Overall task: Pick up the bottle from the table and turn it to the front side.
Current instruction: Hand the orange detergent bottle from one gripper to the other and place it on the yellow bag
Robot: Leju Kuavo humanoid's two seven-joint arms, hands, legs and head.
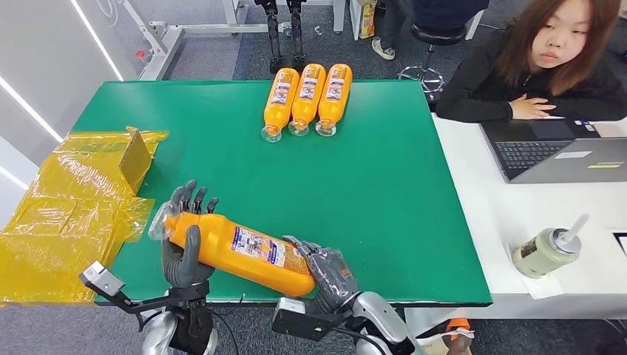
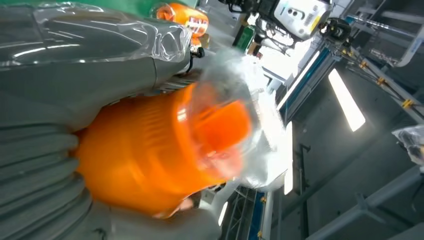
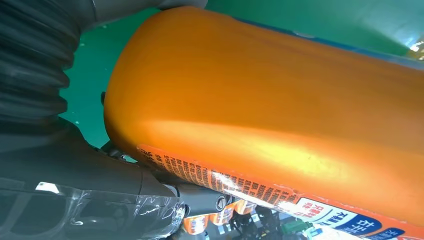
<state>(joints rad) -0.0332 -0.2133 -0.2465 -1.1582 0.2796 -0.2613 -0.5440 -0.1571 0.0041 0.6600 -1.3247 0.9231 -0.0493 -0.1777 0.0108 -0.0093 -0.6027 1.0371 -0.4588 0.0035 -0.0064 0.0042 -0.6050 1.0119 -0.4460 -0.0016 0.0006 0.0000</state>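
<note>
Right now the orange bottle (image 1: 240, 253) is held up off the green table (image 1: 384, 192), lying on its side and slanted, between both hands at the near edge. The left hand (image 1: 185, 248) grips the capped neck end: its dark fingers (image 1: 194, 200) stand up behind the bottle while the thick thumb presses across the front of it, so the fingers are spread rather than curled around the bottle. The left wrist view shows the orange cap, wrapped in clear plastic (image 2: 235, 120), poking out just past that hand, blurred. The right hand (image 1: 329, 270) holds the bottle's flat base end, its fingers wrapped against the bottom; from the right wrist view the orange body (image 3: 270, 100) lies close against the palm, with the printed label (image 3: 280, 200) along one side. In the head view the white and blue label (image 1: 259, 246) faces upward, roughly midway between the two sets of fingers. Well beyond the fingers, at the far edge of the table, three more orange bottles (image 1: 307, 100) lie side by side, touching, caps pointing toward the robot. Off past the left fingers, a yellow plastic sheet (image 1: 66, 222) drapes over the table's side. Away past the right fingers, a person (image 1: 540, 66) sits at a white desk (image 1: 517, 237) with a laptop (image 1: 562, 151) and a lidded cup with a straw (image 1: 547, 251).
</note>
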